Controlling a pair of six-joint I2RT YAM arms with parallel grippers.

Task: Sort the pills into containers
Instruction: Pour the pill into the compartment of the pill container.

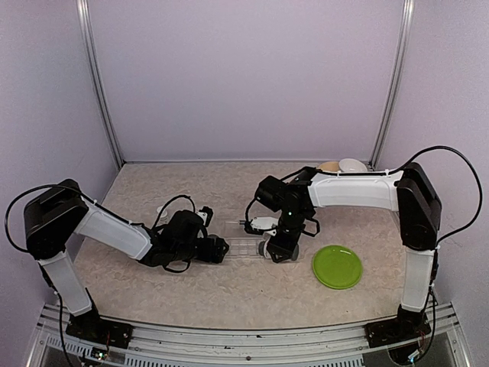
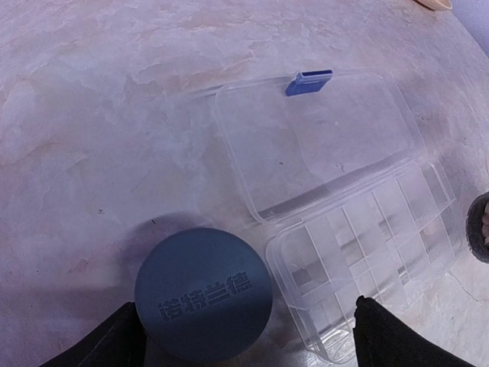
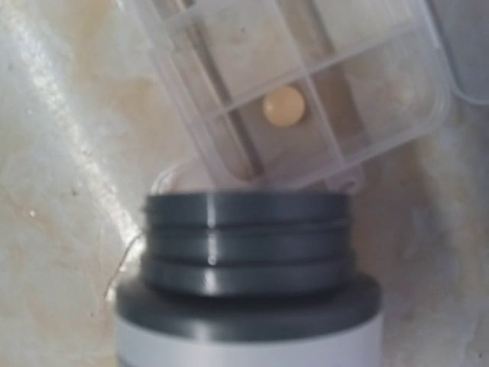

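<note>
The clear pill box (image 1: 243,246) lies open between the arms. In the left wrist view its lid (image 2: 313,138) with a blue latch (image 2: 309,82) lies flat beside the compartments (image 2: 374,245). One round pale-orange pill (image 3: 283,105) lies in a compartment near the box's end (image 3: 382,99). My right gripper (image 1: 275,243) holds a white pill bottle with a dark grey threaded neck (image 3: 248,252), its mouth toward the box; its fingers are hidden. My left gripper (image 2: 248,332) is open around a blue round cap (image 2: 203,294), which rests beside the box.
A round green plate (image 1: 337,266) lies right of the box. A white bowl (image 1: 353,164) and a tan object (image 1: 330,166) sit at the back wall. The bottle's mouth shows at the left wrist view's right edge (image 2: 481,229).
</note>
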